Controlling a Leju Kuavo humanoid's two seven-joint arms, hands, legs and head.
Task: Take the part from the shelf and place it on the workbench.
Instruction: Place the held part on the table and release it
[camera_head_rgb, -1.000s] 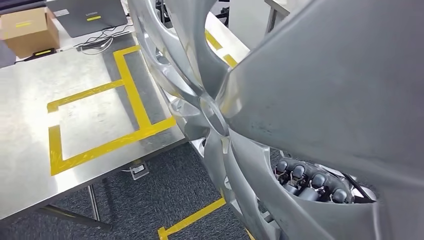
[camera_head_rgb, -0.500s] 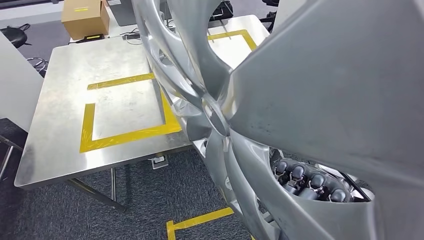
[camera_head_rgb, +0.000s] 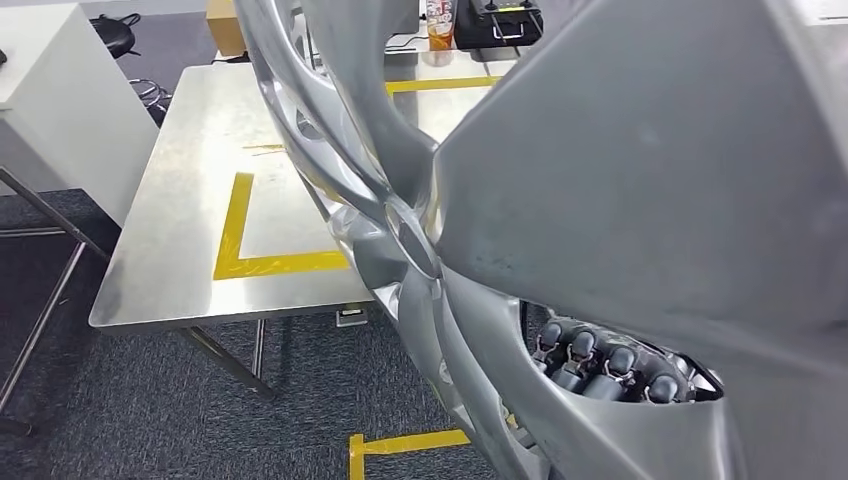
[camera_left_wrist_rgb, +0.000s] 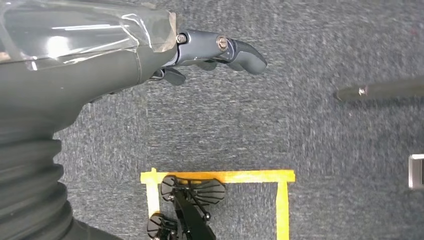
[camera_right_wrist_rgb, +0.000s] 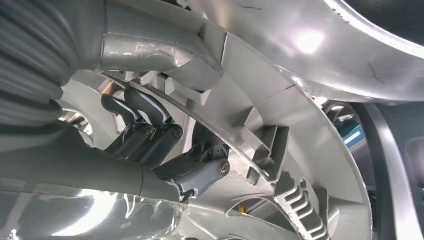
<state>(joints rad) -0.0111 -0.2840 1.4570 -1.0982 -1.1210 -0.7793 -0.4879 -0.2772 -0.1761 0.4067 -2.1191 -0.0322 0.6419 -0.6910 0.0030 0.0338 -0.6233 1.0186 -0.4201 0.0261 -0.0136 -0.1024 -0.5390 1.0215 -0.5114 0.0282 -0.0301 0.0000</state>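
The part is a large silver wheel cover (camera_head_rgb: 600, 200) with curved spokes, held up close to my head camera and hiding much of the scene. My right hand (camera_head_rgb: 600, 365) grips it from behind; its dark fingers show through a gap between spokes. In the right wrist view, the right hand (camera_right_wrist_rgb: 165, 145) clamps the ribbed inner rim of the wheel cover (camera_right_wrist_rgb: 280, 100). The steel workbench (camera_head_rgb: 180, 200) stands ahead to the left, marked with a yellow tape outline (camera_head_rgb: 240, 262). My left hand (camera_left_wrist_rgb: 210, 52) hangs over the carpet, fingers apart and holding nothing.
A white cabinet (camera_head_rgb: 70, 100) stands left of the workbench. At the bench's far end are a cardboard box (camera_head_rgb: 225, 12), a bottle (camera_head_rgb: 438, 20) and a black case (camera_head_rgb: 497, 20). Yellow tape (camera_head_rgb: 410, 442) marks the grey carpet. A table leg (camera_left_wrist_rgb: 380, 90) crosses the floor.
The whole picture has shifted: the camera has turned, so the workbench now lies more squarely ahead and its left edge and the white cabinet have come into sight. My right hand still holds the wheel cover.
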